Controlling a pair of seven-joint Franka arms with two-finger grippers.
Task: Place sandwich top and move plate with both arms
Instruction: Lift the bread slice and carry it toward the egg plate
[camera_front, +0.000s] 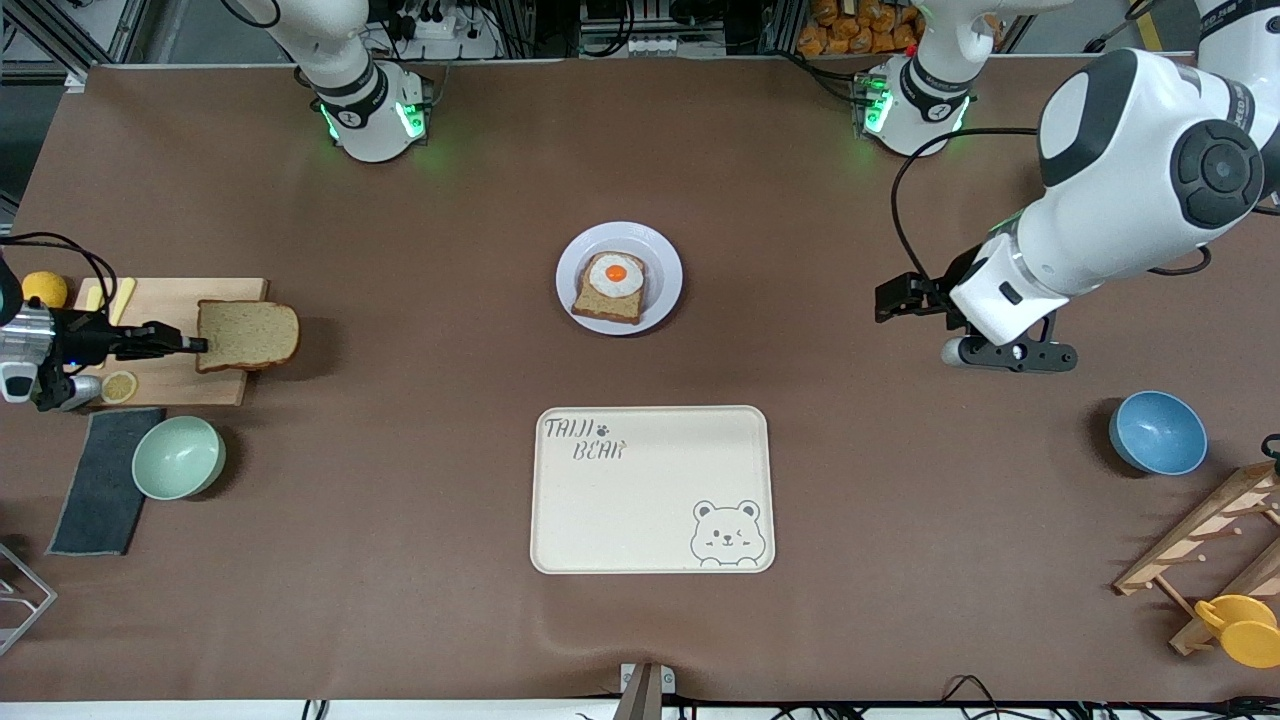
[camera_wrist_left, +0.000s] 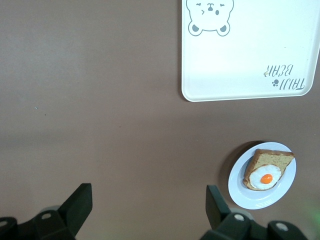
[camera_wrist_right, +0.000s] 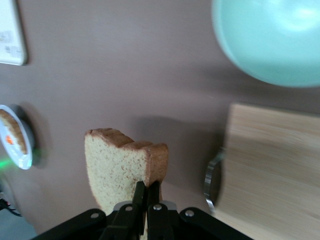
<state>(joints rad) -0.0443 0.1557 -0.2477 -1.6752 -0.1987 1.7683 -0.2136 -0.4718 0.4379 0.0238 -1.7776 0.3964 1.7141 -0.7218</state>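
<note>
The sandwich top (camera_front: 247, 335), a plain brown bread slice, is held by one edge in my right gripper (camera_front: 196, 345), which is shut on its crust, above the edge of the wooden cutting board (camera_front: 170, 300). The right wrist view shows the slice (camera_wrist_right: 122, 165) pinched between the shut fingers of the right gripper (camera_wrist_right: 147, 189). The plate (camera_front: 665, 258) sits mid-table with an egg-topped slice (camera_front: 610, 285) on it. My left gripper (camera_front: 895, 298) hangs open and empty over bare table toward the left arm's end. The left wrist view shows the left gripper (camera_wrist_left: 148, 202) and the plate (camera_wrist_left: 240, 192).
A cream bear-printed tray (camera_front: 650, 490) lies nearer the front camera than the plate. A mint bowl (camera_front: 178, 457) and dark cloth (camera_front: 100, 480) lie by the cutting board. A blue bowl (camera_front: 1157, 432), wooden rack (camera_front: 1210, 540) and yellow cup (camera_front: 1245, 628) stand at the left arm's end.
</note>
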